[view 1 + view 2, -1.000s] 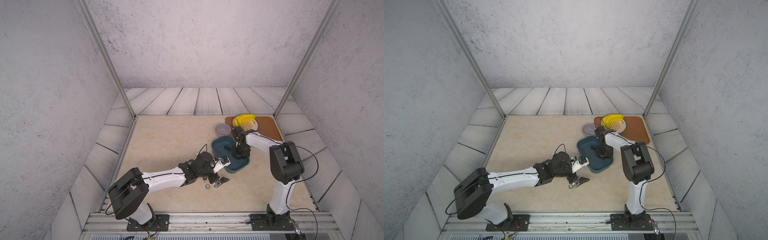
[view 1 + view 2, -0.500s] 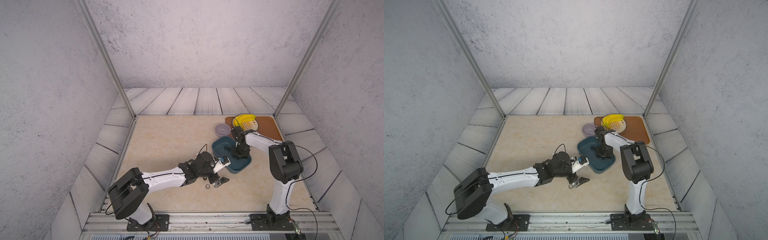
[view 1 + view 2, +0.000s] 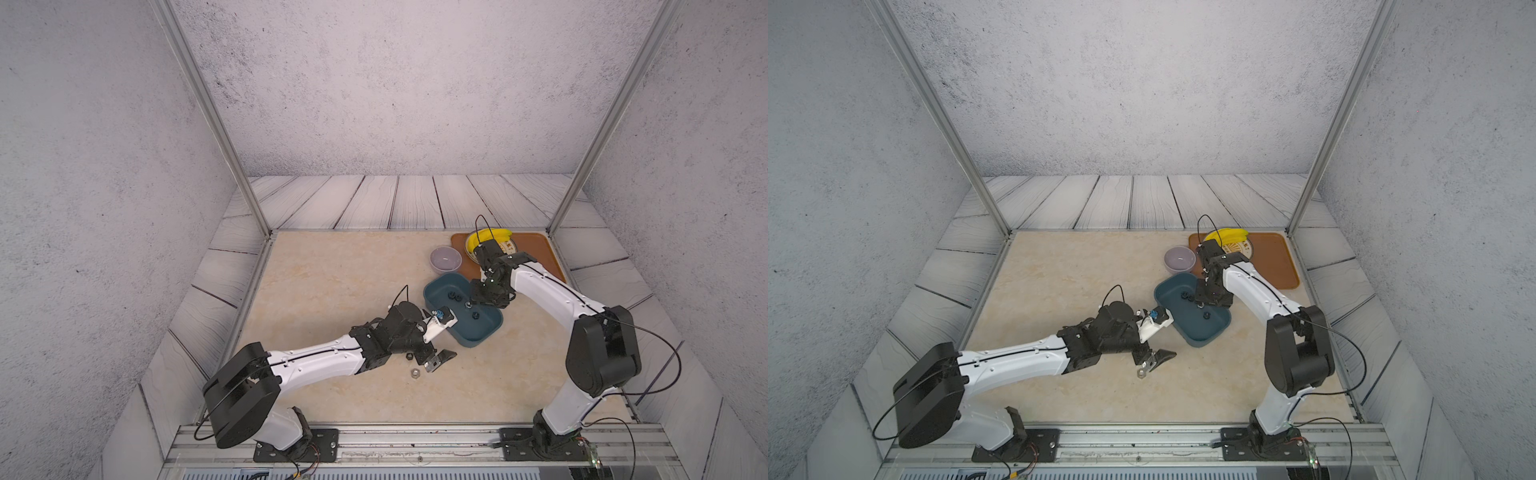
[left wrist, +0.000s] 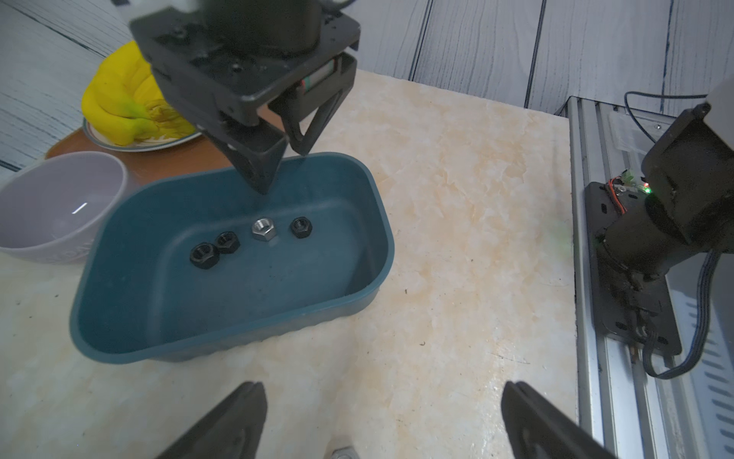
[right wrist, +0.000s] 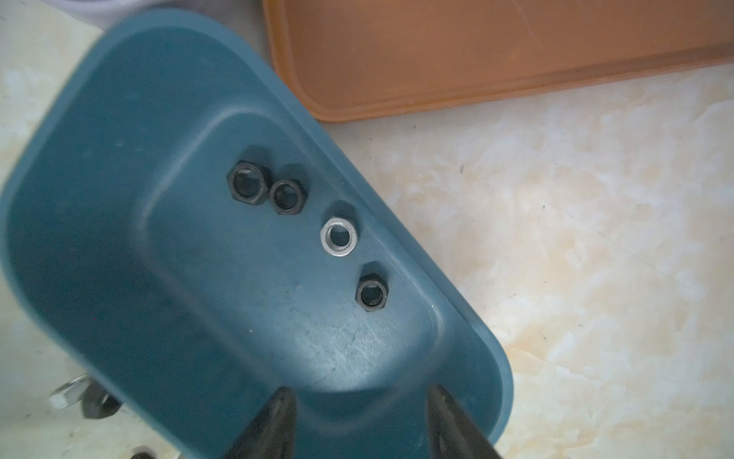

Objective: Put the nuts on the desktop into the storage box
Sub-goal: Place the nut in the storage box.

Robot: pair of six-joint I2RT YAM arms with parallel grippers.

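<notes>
The teal storage box point(image 3: 484, 330) point(image 5: 119, 258) stands on the beige desktop point(image 3: 332, 274). Inside it lie three black nuts point(image 5: 246, 183) point(image 4: 300, 227) and one silver nut point(image 5: 338, 237) point(image 4: 264, 229). My right gripper point(image 3: 478, 297) point(image 5: 361, 397) hovers over the box, open, nothing between its fingers. On the desktop just outside the box lie a silver nut point(image 3: 414, 372) point(image 5: 65, 395) and a black nut point(image 3: 408, 356) point(image 5: 97, 403). My left gripper point(image 3: 436, 353) point(image 4: 381, 401) is well above the desktop near them, open wide and empty, the silver nut point(image 4: 343, 453) at the edge of its view.
A lilac bowl point(image 3: 445, 258) sits just behind the box. An orange-brown tray point(image 3: 536, 253) at the back right carries a plate of bananas point(image 3: 494, 245). The aluminium base rail point(image 3: 415, 440) runs along the front, and grey planks surround the desktop.
My right gripper has opened over the storage box. The left arm has moved a little.
</notes>
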